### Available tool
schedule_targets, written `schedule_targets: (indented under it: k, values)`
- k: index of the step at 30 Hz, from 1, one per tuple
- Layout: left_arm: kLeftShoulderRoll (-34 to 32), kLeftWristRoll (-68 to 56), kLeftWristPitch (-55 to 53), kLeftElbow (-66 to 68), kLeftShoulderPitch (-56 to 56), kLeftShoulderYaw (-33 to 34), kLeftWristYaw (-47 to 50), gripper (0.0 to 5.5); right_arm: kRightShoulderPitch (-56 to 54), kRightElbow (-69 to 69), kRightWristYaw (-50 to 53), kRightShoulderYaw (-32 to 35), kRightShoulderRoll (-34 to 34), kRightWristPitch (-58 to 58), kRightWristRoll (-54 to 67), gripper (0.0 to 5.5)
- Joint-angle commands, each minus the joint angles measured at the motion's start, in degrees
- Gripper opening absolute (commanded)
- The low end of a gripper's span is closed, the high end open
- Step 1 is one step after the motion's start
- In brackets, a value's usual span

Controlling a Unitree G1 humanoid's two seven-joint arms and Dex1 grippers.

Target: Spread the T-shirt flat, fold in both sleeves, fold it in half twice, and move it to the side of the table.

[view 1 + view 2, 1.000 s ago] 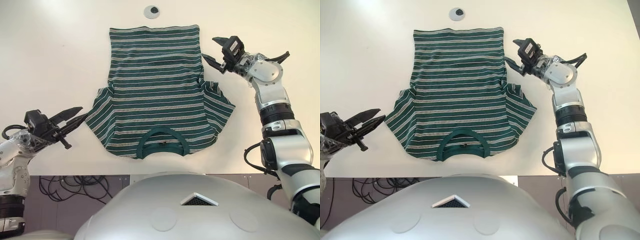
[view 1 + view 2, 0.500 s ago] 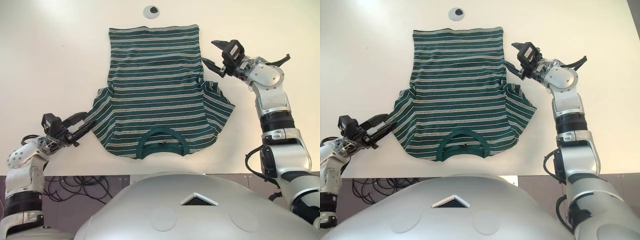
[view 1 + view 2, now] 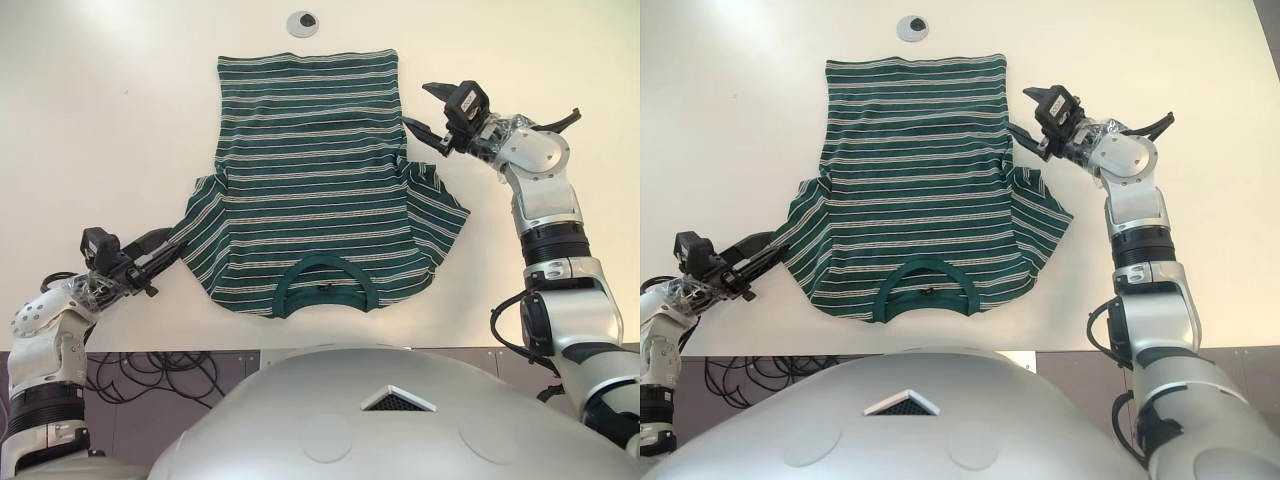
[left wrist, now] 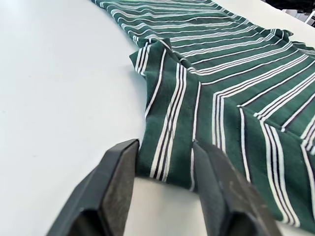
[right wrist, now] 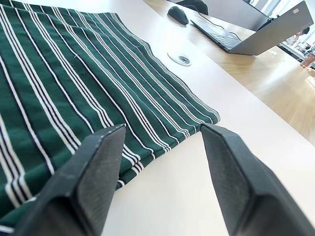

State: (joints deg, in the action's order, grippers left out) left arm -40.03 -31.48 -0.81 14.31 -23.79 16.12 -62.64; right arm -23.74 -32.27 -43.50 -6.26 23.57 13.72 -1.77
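A dark green T-shirt (image 3: 310, 180) with white stripes lies spread flat on the white table (image 3: 90, 130), collar toward me, both sleeves out to the sides. My left gripper (image 3: 165, 250) is open low at the tip of the left sleeve (image 4: 172, 128), whose hem lies between the two fingers (image 4: 115, 182). My right gripper (image 3: 420, 110) is open just above the shirt's right side edge (image 5: 162, 132), beyond the right sleeve (image 3: 435, 215), with nothing held.
A round grey cable port (image 3: 303, 22) sits in the table beyond the shirt's hem. A laptop (image 5: 256, 34) and a mouse (image 5: 178, 14) rest on a far desk. Cables (image 3: 150, 375) hang below the table's near edge.
My left gripper swung from beside the shirt down to the left sleeve's tip over the past second. The right gripper shifted only slightly by the shirt's right edge.
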Motion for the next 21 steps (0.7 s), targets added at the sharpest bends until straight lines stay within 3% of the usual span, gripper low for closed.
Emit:
schedule_targets:
  k: [1, 11, 21]
  values:
    - [0.15, 2.05, -1.12, 2.27, 0.41, -0.19, -0.32, 1.42, 0.24, 1.00, -0.38, 0.56, 1.47, -0.51, 0.57, 2.80]
    - [0.51, 2.43, -0.17, 5.06, 1.98, -0.38, -3.62, 0.03, -0.22, 0.43, -0.24, 0.73, 1.09, -0.44, 0.40, 2.80]
    - [0.58, -6.78, -6.74, 3.16, 5.95, 2.61, -12.97, 0.03, -0.85, -1.28, 0.34, 1.57, 0.90, 0.24, 0.68, 2.80]
